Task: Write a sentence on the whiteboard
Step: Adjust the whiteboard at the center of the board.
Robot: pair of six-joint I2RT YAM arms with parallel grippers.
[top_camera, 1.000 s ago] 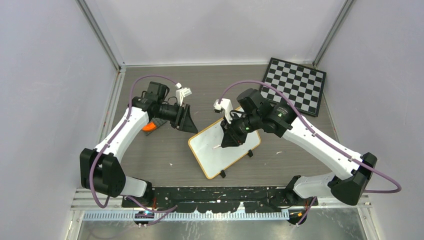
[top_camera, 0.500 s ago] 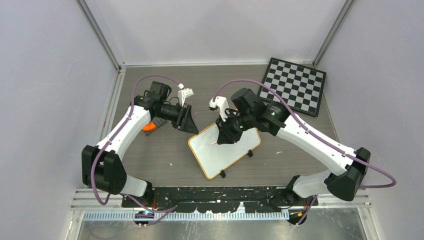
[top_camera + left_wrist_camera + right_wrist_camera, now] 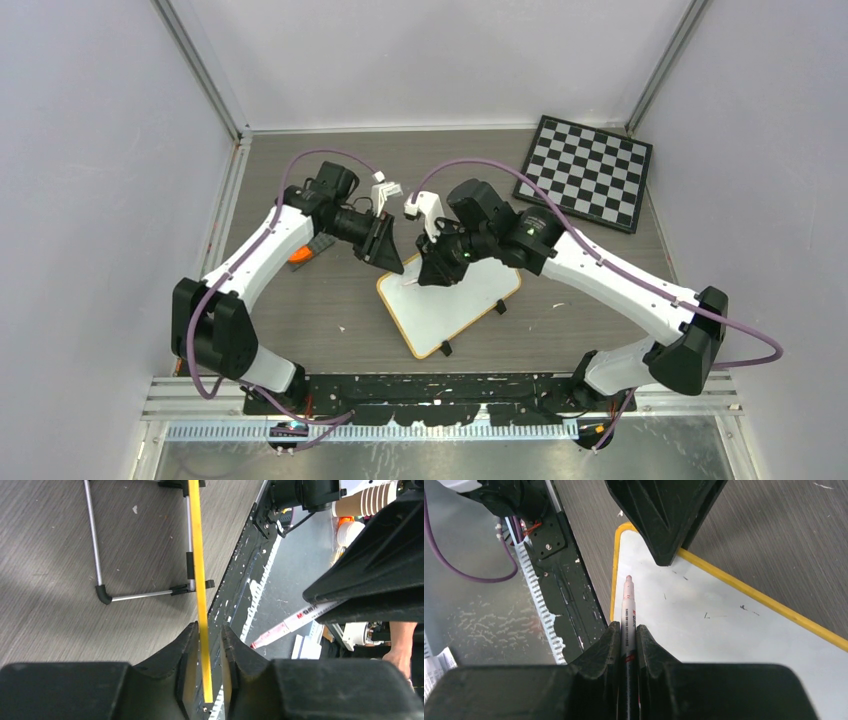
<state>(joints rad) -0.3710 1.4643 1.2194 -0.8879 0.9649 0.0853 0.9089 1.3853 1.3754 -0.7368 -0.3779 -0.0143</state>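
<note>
Straddling whiteboard (image 3: 199, 555) rim, left claw (image 3: 210, 629) | right claw (image 3: 628, 627) clamped on marker (image 3: 628, 602)

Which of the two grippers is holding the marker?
The right gripper: its jaws are shut on the marker above the whiteboard. The left gripper only straddles the board's yellow rim.

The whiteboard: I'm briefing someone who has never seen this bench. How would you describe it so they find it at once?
Start with the grey table and look at its middle. The whiteboard sits there, turned diagonally. Unlike the black-and-white checkered board in the far right corner, it is plain white with a thin orange-yellow rim.
</note>
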